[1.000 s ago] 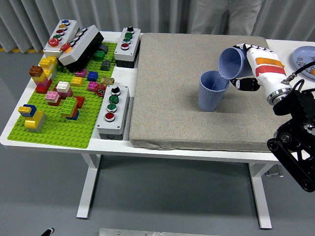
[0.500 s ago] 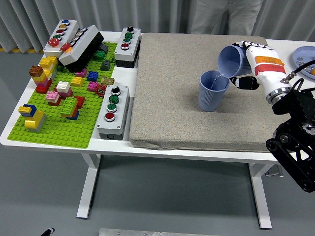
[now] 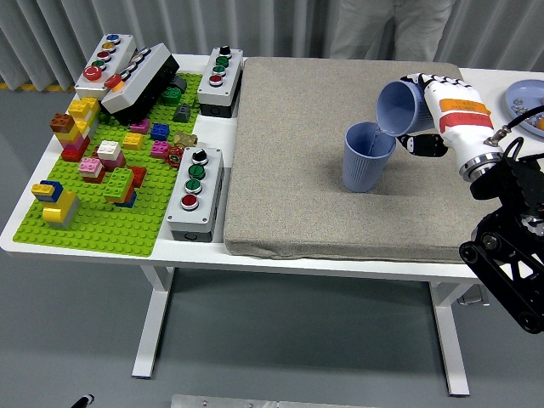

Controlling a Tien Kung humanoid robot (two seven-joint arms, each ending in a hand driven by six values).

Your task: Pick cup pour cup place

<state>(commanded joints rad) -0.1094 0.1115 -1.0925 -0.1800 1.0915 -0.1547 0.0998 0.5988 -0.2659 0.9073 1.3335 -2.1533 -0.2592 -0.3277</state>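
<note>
At the right of the frame, the black right arm (image 3: 510, 246) rises from the lower right corner to the white right hand (image 3: 442, 115), which is clenched around the tilted pale blue ribbed plastic cup (image 3: 398, 108). This cup lies close to horizontal: its long axis runs from right to left, and its open mouth faces left and slightly down. Its lower lip hangs directly over the rim of the upright pale blue ribbed plastic cup (image 3: 367, 156). The upright cup stands on the grey fabric mat (image 3: 289, 170) right of centre, mouth up, long axis vertical, tapering towards its base.

Compared with the frame one second earlier, the hand and the tilted cup have not moved; the upright cup has not moved either.

At the left lie the green brick baseplate (image 3: 93, 229) with coloured bricks and four button boxes (image 3: 195, 192). At the top edge, a person's light trousers (image 3: 382, 25) are visible.
</note>
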